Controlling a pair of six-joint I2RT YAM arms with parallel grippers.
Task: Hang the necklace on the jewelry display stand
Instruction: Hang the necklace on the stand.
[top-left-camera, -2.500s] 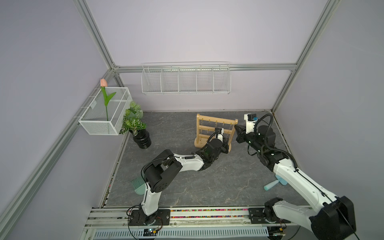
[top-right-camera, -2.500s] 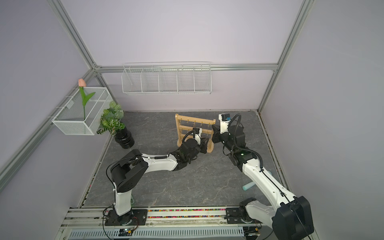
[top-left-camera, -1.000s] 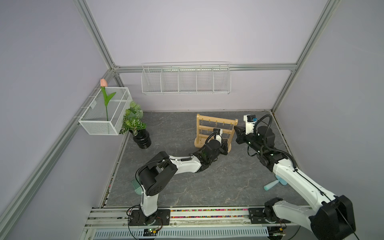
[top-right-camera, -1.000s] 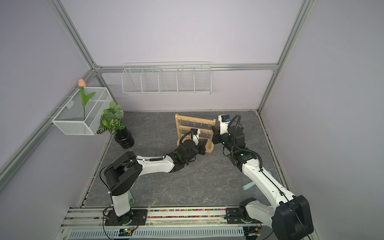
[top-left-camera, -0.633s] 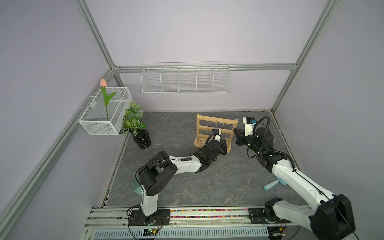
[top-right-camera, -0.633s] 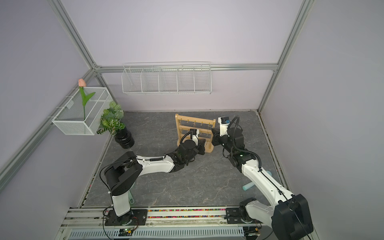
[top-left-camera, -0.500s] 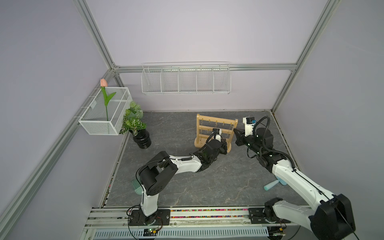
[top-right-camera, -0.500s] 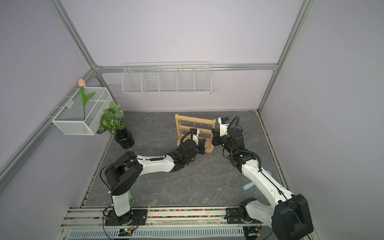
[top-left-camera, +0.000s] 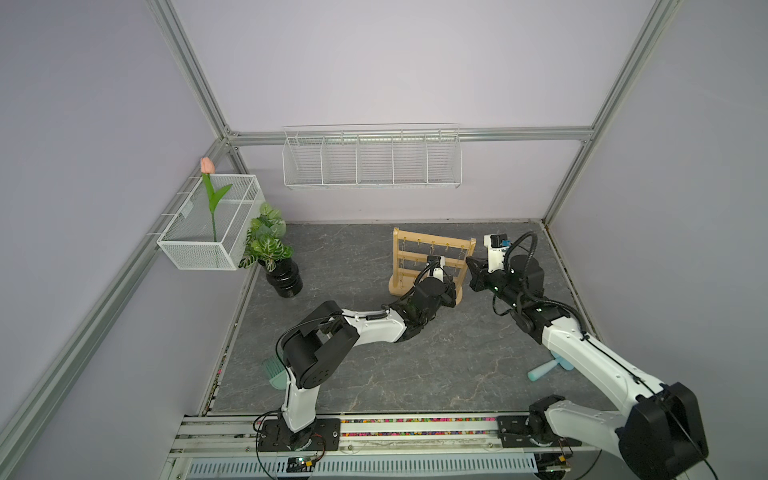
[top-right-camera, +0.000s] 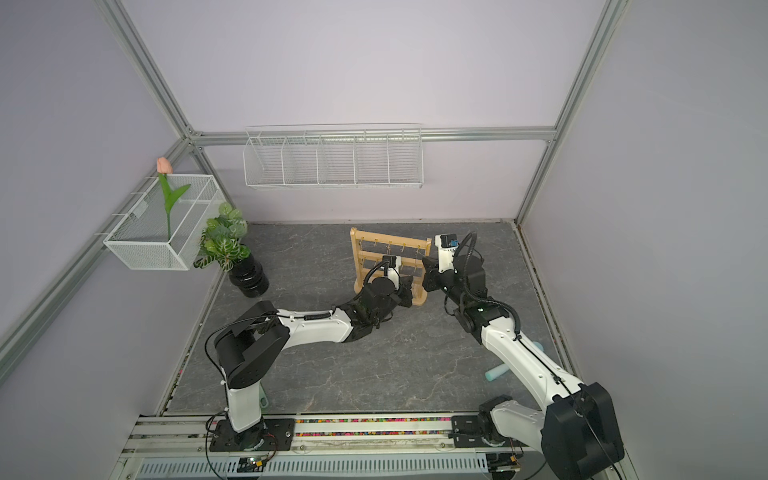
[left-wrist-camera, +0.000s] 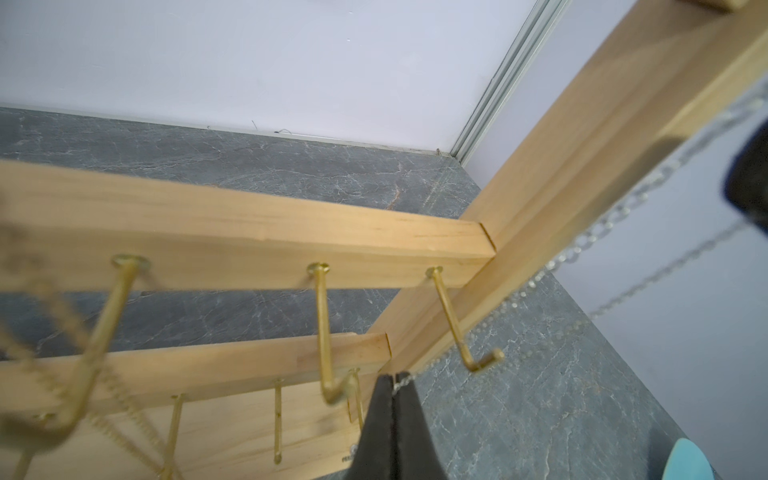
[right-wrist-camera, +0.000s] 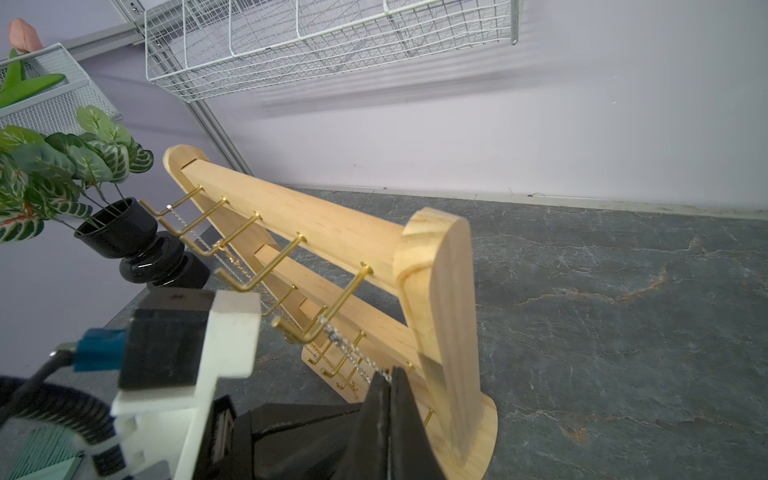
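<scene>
Necklace (left-wrist-camera: 590, 235) links run in a nearly straight line between our two claws, just beside the end post of the wooden stand (right-wrist-camera: 436, 291). Our left claw (left-wrist-camera: 394, 384) is pressed together on the silver chain down by the lower rails, and our right claw (right-wrist-camera: 390, 380) pinches another part of it. We judge this two-point hold is meant to spread the loop so it can be laid over a gold hook (right-wrist-camera: 332, 307). In the right wrist view the chain reaches that endmost hook's bend; we cannot tell whether it sits on it.
</scene>
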